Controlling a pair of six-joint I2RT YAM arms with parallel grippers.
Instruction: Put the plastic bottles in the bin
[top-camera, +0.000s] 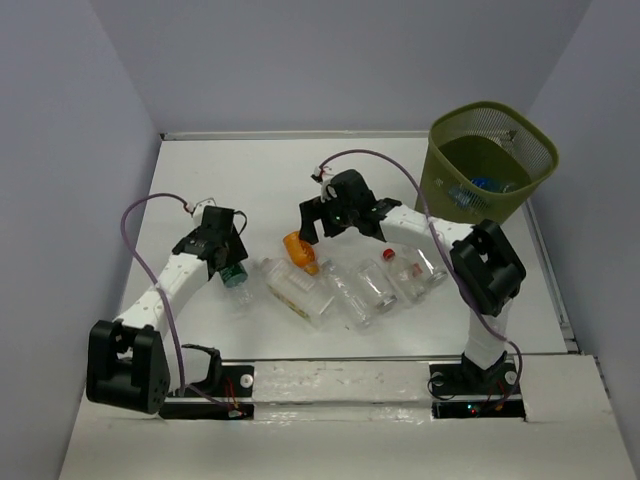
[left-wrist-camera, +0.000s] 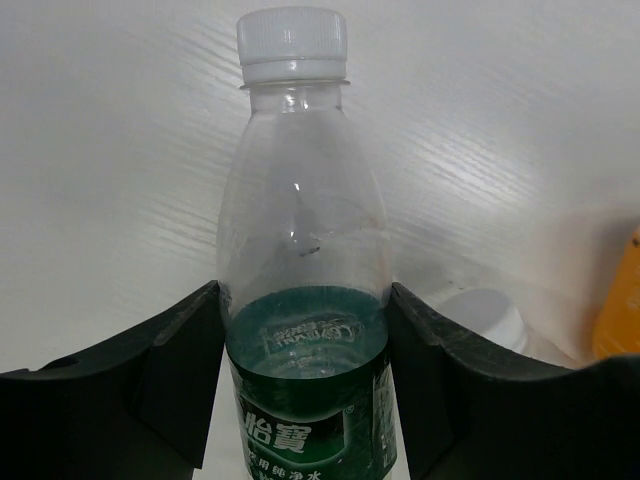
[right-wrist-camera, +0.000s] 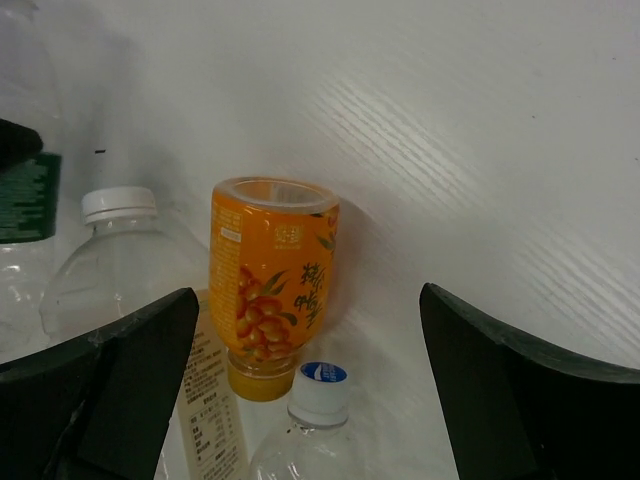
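My left gripper (top-camera: 228, 262) is shut on a clear plastic bottle with a green label (top-camera: 236, 274) at the table's left. In the left wrist view both fingers press the sides of this white-capped bottle (left-wrist-camera: 300, 250). My right gripper (top-camera: 340, 232) hovers open over an orange bottle (top-camera: 300, 252). In the right wrist view the orange bottle (right-wrist-camera: 272, 280) lies between and beyond the fingers, untouched, with a blue-capped clear bottle (right-wrist-camera: 320, 400) in front of it. The olive-green mesh bin (top-camera: 535, 135) stands at the far right, with a blue-labelled bottle (top-camera: 485, 187) inside.
Several clear bottles lie side by side in the middle of the table, among them a squarish one (top-camera: 295, 290) and one with a red cap (top-camera: 388, 255). A white-capped bottle (right-wrist-camera: 120, 260) lies left of the orange one. Grey walls enclose the table.
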